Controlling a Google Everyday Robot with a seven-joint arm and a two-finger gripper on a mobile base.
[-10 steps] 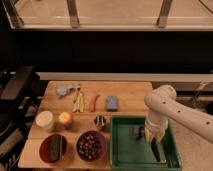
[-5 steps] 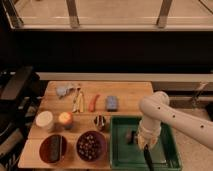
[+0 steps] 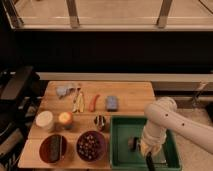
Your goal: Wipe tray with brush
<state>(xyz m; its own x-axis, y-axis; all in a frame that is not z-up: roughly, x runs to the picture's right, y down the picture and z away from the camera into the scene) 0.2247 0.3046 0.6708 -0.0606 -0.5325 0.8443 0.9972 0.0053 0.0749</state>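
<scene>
Reaching into the green tray (image 3: 120,131), the hand (image 3: 150,159) is clamped shut over its floor, no writing readable

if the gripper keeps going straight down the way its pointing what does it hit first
Most likely the floor of the green tray. The gripper hangs low over the tray's right side, pointing down, fingers shut. Depth is unclear, so it may already touch.

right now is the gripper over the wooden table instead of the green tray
No, the gripper is down inside the green tray at the table's right end, well away from the bowls on the wooden table.
</scene>
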